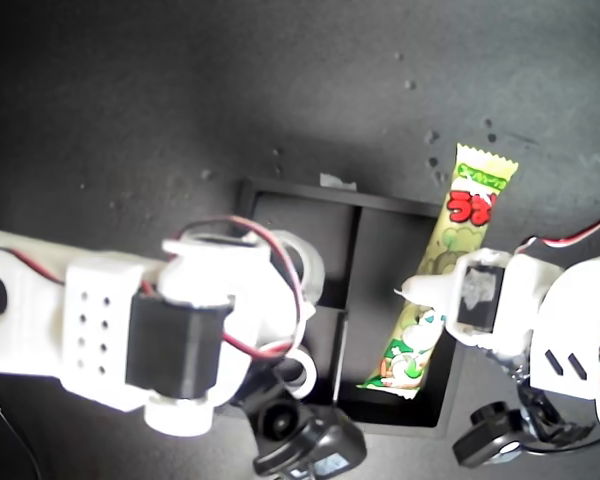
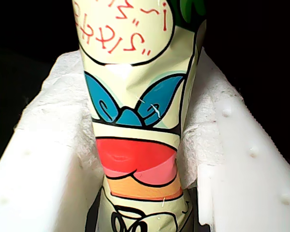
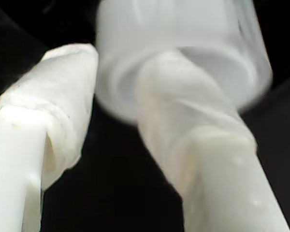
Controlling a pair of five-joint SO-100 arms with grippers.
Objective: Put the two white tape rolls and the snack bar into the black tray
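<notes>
My first gripper is clamped on the snack bar; in the first wrist view the wrapper is squeezed between both padded fingers. In the exterior view that arm sits at the right, and the bar lies slanted across the black tray: lower end over the long section, top end sticking out past the far wall.

My second gripper has one finger through the hole of a white tape roll and the other outside it. Can't tell from the blurred wrist view whether it's actually pinching the wall. In the exterior view that roll sits at the tray's left sections, partly behind the arm. The other tape roll shows just below, at the tray's near-left edge; inside or on the rim, can't say.

Risks:
- Drop the bar now and it likely bridges the wall, not flat in the section.
- The roll may snag on the finger at release and drag out.
- Arms are close over the tray; either move could knock the other's item.
</notes>
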